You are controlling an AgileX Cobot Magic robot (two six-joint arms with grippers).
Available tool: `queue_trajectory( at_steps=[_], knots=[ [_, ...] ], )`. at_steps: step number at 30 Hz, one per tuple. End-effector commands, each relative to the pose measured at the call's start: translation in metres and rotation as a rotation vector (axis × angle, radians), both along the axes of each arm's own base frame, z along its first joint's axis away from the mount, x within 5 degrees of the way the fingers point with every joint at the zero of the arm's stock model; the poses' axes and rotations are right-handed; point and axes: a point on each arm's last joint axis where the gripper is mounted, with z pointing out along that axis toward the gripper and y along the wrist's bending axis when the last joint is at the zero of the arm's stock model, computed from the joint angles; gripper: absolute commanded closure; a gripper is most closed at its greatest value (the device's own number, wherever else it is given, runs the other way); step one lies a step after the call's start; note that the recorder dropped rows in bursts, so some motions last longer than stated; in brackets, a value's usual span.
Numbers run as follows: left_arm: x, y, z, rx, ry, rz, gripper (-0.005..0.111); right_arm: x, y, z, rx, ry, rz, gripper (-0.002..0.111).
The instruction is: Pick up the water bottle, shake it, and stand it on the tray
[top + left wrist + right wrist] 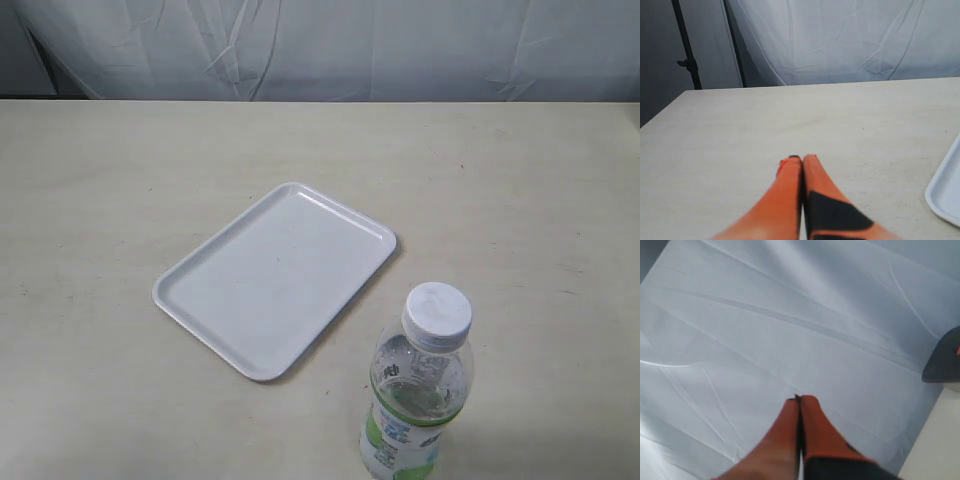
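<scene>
The water bottle (418,395) stands on the table (120,180) near the tray (275,280), and our left end effector (801,159) and right end effector (800,400) are both closed, so we should open the right one wide to grab the bottle's middle.

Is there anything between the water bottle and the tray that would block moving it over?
Nothing visible does. The water bottle stands upright beside the tray, apart from it, with only bare table between them. Nothing lies on the tray.
</scene>
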Motion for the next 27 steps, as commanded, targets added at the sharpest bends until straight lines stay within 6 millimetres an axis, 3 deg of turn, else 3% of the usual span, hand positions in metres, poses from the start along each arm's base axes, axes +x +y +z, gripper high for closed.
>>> queue_trajectory(
  at_steps=[1,4,7,9,13,16,21,24,27],
  knots=[
    [0.0,0.0,0.0,-0.004,-0.006,0.0,0.107,-0.01,0.006,0.037,-0.108,-0.055,0.015,0.109],
    [0.0,0.0,0.0,-0.004,-0.006,0.0,0.107,-0.019,0.014,0.071,-0.413,0.057,0.006,0.109],
    [0.0,0.0,0.0,-0.002,-0.006,0.001,0.107,-0.007,0.015,0.117,-0.575,0.146,0.02,0.109],
    [0.0,0.0,0.0,-0.002,-0.006,0.001,0.107,0.005,0.02,0.136,-0.635,0.165,0.12,0.109],
    [0.0,0.0,0.0,-0.002,-0.006,0.001,0.107,0.018,0.043,0.147,-0.881,0.202,0.412,0.109],
    [0.0,0.0,0.0,-0.002,-0.006,0.001,0.107,0.012,0.061,0.146,-1.028,0.14,0.616,0.109],
    [0.0,0.0,0.0,-0.002,-0.006,0.001,0.107,-0.003,0.079,0.141,-1.128,0.038,0.883,0.108],
    [0.0,0.0,0.0,-0.002,-0.006,0.001,0.107,-0.007,0.082,0.138,-1.198,0.01,0.932,0.094],
    [0.0,0.0,0.0,-0.002,-0.006,0.001,0.107,-0.007,0.082,0.136,-1.231,0.02,0.93,0.062]
  ],
)
